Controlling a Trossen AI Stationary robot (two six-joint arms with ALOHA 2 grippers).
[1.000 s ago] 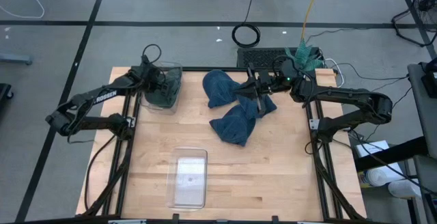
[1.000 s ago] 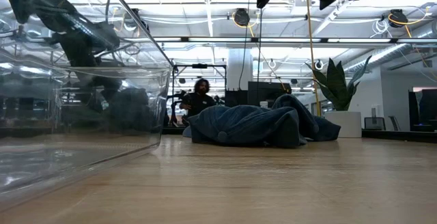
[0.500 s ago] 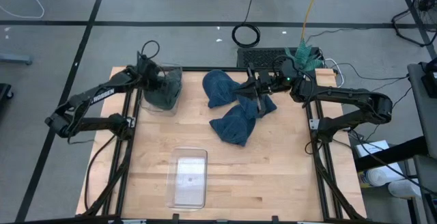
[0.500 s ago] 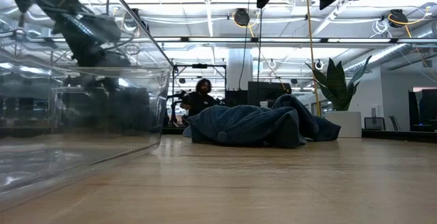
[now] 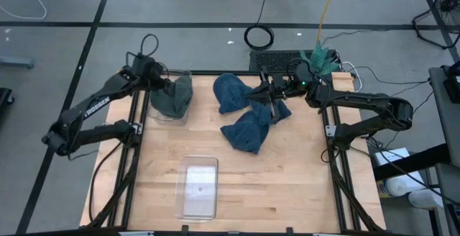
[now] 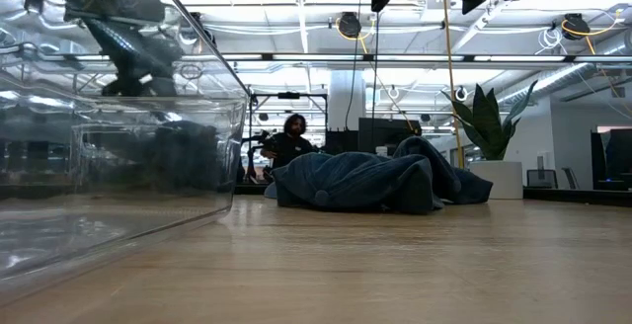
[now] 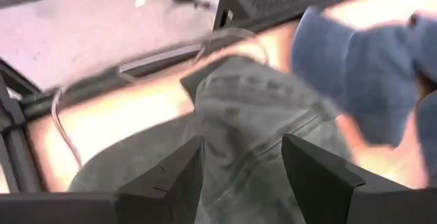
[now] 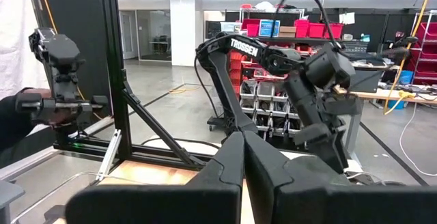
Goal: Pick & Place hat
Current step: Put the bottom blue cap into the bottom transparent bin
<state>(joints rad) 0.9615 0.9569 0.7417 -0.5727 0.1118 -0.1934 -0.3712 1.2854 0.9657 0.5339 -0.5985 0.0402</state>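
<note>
From above, the left gripper (image 5: 164,85) sits at the far-left corner of the wooden table (image 5: 287,185), open above a grey-green hat (image 5: 175,96) in a clear bin (image 5: 170,99); the left wrist view alone shows the gap, both dark fingers (image 7: 172,176) apart over the stitched grey cloth; two blue hats (image 5: 244,114) lie heaped mid-table at the far side, and a second clear bin (image 5: 198,187) rests empty near the front edge; the right gripper (image 5: 264,95) hovers over the blue heap, fingers pressed tight together with nothing between them, as its own wrist view makes plain; only the low view gives the blue pile's humped profile (image 6: 375,181), a person (image 6: 288,146) seated beyond it and a potted plant (image 6: 486,126); the right wrist view looks across at the left arm, where "TROSSEN" (image 8: 244,45) reads in white; red storage bins (image 8: 287,27) line shelves behind.
</note>
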